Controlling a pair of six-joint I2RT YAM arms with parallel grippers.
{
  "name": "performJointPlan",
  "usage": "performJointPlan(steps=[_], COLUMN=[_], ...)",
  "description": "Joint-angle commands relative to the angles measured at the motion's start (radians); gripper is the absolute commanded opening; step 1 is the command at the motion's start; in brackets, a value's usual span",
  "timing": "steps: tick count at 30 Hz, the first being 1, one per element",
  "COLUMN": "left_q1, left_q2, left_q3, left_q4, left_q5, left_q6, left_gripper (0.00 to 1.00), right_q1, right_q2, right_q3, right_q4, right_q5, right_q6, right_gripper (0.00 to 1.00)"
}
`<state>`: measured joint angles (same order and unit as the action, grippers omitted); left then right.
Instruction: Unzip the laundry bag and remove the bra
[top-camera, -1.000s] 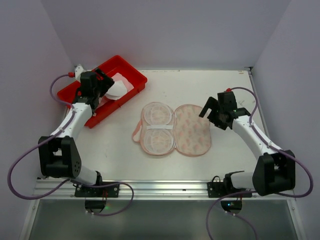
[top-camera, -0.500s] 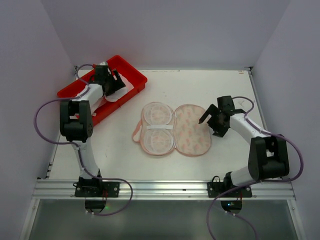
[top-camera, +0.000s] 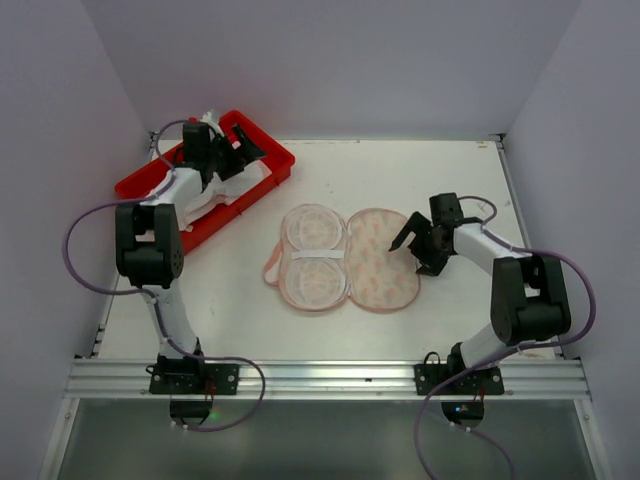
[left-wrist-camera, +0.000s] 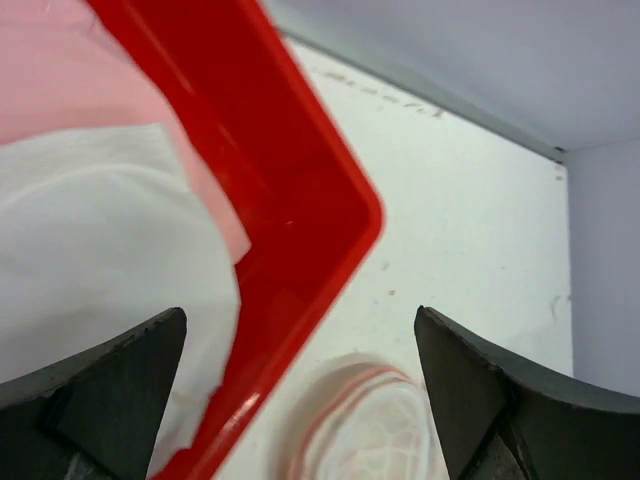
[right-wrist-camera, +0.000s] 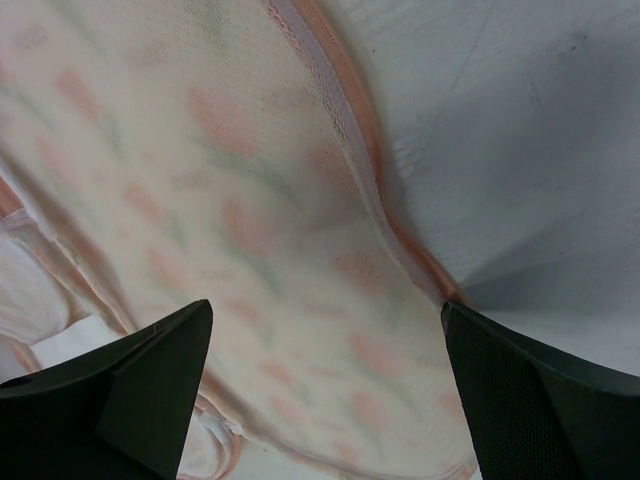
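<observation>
Both halves of the laundry bag (top-camera: 348, 258) lie opened flat in the middle of the table (top-camera: 440, 170). It looks soft, light and floppy, best pinched at its pink trim, and the right gripper (top-camera: 412, 252) hovers with jaws spread over its right edge. White limp cloth in the red tray (top-camera: 275, 157), probably the bra (left-wrist-camera: 100, 260), lies under the left gripper (top-camera: 238, 152), whose jaws are also spread; no writing is legible.

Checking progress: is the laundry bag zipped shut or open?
Open. The laundry bag lies spread flat, its two halves side by side like an opened clamshell.
</observation>
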<state>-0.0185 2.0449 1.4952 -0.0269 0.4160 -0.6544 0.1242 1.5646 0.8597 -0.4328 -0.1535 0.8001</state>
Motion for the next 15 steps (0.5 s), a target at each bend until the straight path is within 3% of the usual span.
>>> performJointPlan(steps=[1,3,7,11,15], left_q1=[-0.001,-0.001,-0.001,-0.001,-0.001], left_q2=[-0.224,-0.273,-0.434,-0.57,-0.678], left_q3=[0.04,0.043,-0.082,-0.298,-0.401], left_q4=[-0.052,-0.132,-0.245,-0.242,-0.234], left_q5=[0.05,0.035,0.017,0.007,0.021], left_q6=[0.018,0.06,0.124,0.148,0.179], left_gripper=[1.0,1.0,1.0,1.0,1.0], right_q1=[0.005,0.006,0.005,0.005,0.011], right_q2=[0.04,0.035,0.04,0.118,0.182], right_q3=[0.061,0.091,0.151,0.222,0.275], right_q4=[-0.036,-0.078,-0.132,-0.15,-0.146], right_q5=[0.0,0.052,0.152,0.057,-0.014], right_q6=[-0.06,-0.1,-0.165,-0.161,-0.119], right_gripper=[0.98,0.89,0.9,0.89,0.86])
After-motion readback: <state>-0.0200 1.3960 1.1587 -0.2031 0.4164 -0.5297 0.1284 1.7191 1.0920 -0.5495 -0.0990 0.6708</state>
